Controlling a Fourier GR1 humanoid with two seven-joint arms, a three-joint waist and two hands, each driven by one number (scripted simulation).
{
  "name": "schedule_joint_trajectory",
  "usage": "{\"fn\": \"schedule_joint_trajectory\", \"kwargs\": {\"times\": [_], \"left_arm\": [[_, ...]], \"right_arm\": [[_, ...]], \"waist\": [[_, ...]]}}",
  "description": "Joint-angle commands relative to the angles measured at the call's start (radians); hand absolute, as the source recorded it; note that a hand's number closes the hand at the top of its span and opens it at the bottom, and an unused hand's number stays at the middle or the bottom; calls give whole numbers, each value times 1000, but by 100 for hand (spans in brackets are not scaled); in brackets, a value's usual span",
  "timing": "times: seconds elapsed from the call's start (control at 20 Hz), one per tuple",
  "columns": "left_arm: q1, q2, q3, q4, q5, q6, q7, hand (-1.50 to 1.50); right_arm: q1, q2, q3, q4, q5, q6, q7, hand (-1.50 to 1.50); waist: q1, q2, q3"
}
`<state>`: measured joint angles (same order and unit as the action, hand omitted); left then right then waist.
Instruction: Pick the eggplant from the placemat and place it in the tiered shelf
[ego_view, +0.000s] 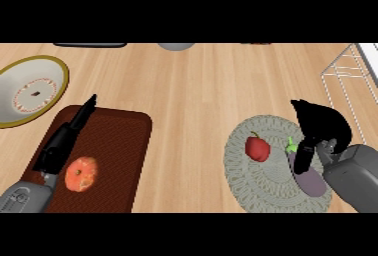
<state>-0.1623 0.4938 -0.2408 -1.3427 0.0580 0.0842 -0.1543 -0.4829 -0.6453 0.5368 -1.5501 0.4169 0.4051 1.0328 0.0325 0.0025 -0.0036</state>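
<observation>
Looking down on a pale wooden counter (192, 90), with the right hand (319, 125) over the eggplant (311, 181).
Lying on the round grey placemat (258, 195) beside a red pepper (257, 149), stem end sitting under curled fingers and thumb; wire tiered shelf (347, 70) standing apart at upper right; left hand (63, 142) resting along a dark brown mat (111, 165), fingers lying straight, together.

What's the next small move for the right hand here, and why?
Probably close the right hand round the eggplant before any lift. The hand sits over the eggplant's stem end, but the eggplant lies on the placemat beside the red pepper, and the tiered shelf stands away at the upper right.
</observation>
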Motion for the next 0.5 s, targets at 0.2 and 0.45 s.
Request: {"fn": "schedule_joint_trajectory", "kwargs": {"times": [0.2, 0.45], "left_arm": [[-18, 21, 33, 49, 4, -37, -30, 0], [0, -7, 35, 31, -8, -12, -19, 0]], "right_arm": [[-119, 138, 64, 149, -44, 196, 293, -150], [-104, 158, 70, 191, -8, 155, 302, -150]], "waist": [[-15, -1, 0], [-26, -4, 2]]}}
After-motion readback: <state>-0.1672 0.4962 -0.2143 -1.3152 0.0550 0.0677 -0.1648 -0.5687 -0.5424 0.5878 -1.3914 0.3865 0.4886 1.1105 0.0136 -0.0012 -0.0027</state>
